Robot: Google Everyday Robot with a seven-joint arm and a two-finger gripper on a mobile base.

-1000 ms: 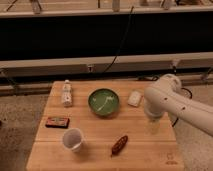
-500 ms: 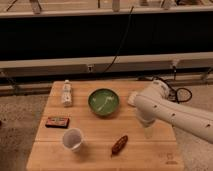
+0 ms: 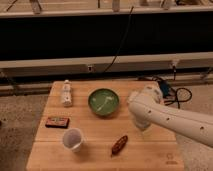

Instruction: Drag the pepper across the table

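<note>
Wooden table (image 3: 150,156) is bearing the pepper (image 3: 119,145), which is lying untouched. The gripper (image 3: 142,124) is hovering near it, spread wide and empty, so no dragging is happening yet.

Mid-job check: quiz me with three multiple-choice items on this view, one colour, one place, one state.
1. The bowl is: A) green B) blue C) white.
2. The pepper lies: A) in the bowl B) on the table, right of the cup C) on the floor.
3. The claw, over the table right of the pepper, is: A) gripping the pepper B) gripping the cup C) open, empty.
Answers: 1A, its inside shows green; 2B, it rests on bare wood; 3C, pepper and cup lie apart from it.
</note>
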